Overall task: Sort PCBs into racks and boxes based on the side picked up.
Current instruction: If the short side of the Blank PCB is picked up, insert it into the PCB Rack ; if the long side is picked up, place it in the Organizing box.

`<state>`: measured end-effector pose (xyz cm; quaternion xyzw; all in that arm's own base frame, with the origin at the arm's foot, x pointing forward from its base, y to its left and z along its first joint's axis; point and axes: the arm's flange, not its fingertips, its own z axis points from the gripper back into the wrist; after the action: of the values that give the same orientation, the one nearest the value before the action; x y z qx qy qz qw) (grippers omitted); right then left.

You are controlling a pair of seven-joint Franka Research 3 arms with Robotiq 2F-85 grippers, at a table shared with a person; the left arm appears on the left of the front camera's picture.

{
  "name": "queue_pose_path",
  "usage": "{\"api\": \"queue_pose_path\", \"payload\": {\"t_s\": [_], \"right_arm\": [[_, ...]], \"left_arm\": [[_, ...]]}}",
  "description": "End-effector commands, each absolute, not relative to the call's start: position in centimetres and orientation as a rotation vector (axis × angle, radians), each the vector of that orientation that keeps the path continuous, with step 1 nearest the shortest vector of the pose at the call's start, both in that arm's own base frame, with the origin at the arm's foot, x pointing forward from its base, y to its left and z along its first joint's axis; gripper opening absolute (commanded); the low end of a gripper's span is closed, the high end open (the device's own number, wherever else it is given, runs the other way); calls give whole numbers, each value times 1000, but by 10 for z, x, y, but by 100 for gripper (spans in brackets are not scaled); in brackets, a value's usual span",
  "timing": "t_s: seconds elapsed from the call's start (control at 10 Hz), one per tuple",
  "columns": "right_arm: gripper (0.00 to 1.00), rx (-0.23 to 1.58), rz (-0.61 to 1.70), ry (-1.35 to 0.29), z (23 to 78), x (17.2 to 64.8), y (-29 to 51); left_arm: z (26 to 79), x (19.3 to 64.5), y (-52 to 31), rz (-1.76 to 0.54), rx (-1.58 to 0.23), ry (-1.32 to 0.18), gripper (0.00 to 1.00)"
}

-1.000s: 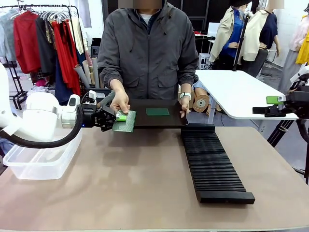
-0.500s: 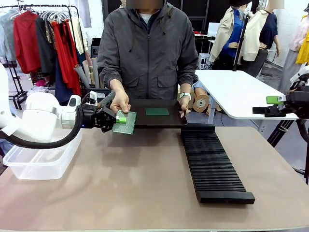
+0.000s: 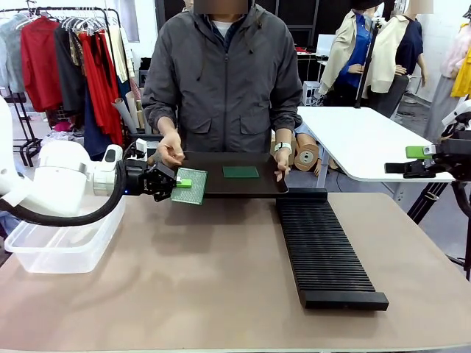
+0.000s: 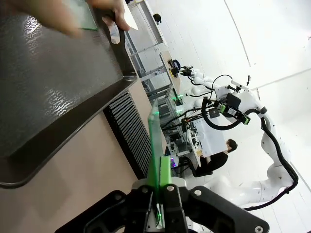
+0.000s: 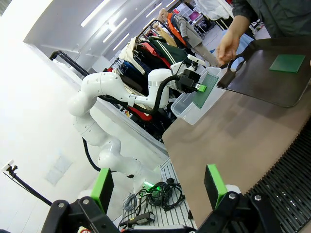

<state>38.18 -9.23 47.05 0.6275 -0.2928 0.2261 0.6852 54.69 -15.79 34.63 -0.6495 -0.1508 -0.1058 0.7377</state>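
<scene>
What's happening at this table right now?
Left tool is shut on a PCB at the black tray's left end. The person's hand hovers beside it, not touching; their other hand holds the tray, where a second PCB lies. Right tool is open, off to the right. The rack and clear tub sit nearby.

no readable text, no labels, no brand marks, no numbers or signs legible

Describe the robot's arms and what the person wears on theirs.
Left arm: white, rounded segments, thick black cable looping underneath. Both arms end in black jaws with bright green pads. The person wears grey jacket sleeves and a wristwatch.
</scene>
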Motion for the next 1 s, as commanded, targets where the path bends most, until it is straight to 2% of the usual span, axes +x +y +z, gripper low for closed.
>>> {"api": "queue_pose_path", "payload": {"t_s": [0.0,0.9], "right_arm": [[100,1411,517,-660,472,382,-92],[100,1411,517,-660,472,382,-92]], "left_arm": [[348,548,-159,-221,-1434,-341,0],[348,548,-159,-221,-1434,-341,0]]}}
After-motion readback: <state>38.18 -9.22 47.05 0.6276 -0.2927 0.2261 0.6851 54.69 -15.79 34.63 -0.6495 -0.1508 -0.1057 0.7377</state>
